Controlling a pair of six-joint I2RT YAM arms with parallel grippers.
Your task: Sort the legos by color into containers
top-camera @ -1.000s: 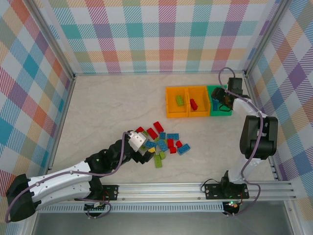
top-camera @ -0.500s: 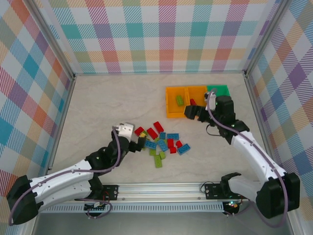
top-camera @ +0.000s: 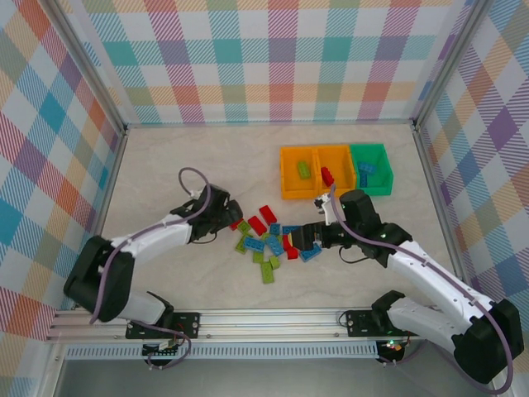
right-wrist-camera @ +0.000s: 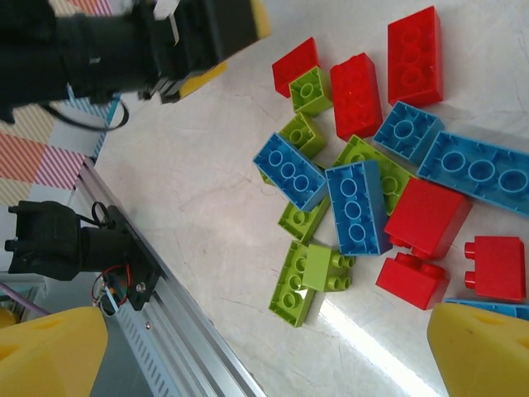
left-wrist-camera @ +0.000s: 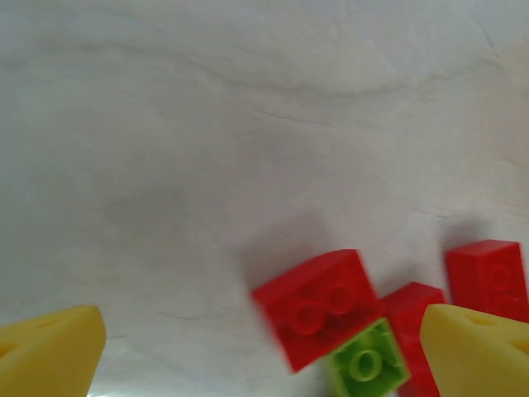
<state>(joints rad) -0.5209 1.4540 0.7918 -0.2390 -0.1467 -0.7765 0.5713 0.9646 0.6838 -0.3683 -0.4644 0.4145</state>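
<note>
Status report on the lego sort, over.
Left end effector open, empty, at the lego pile's left edge. Right end effector open, empty, over it. Few legos in bins. Both crowd the pile.

The right two-finger gripper [top-camera: 307, 241] has left the green plastic bin [top-camera: 382, 157] and moved to the right edge of the red, blue and lime brick pile [top-camera: 270, 240], jaws wider. The left gripper [top-camera: 231, 220] has retreated from over the pile to its left edge.

Table [top-camera: 182, 165]: pale, marbled | 6 o'clock of centre: loose red, blue, lime legos [top-camera: 274, 245] lay clustered | 2 o'clock: orange bins [top-camera: 283, 174], green bin [top-camera: 388, 169] stood side-by-side
</note>
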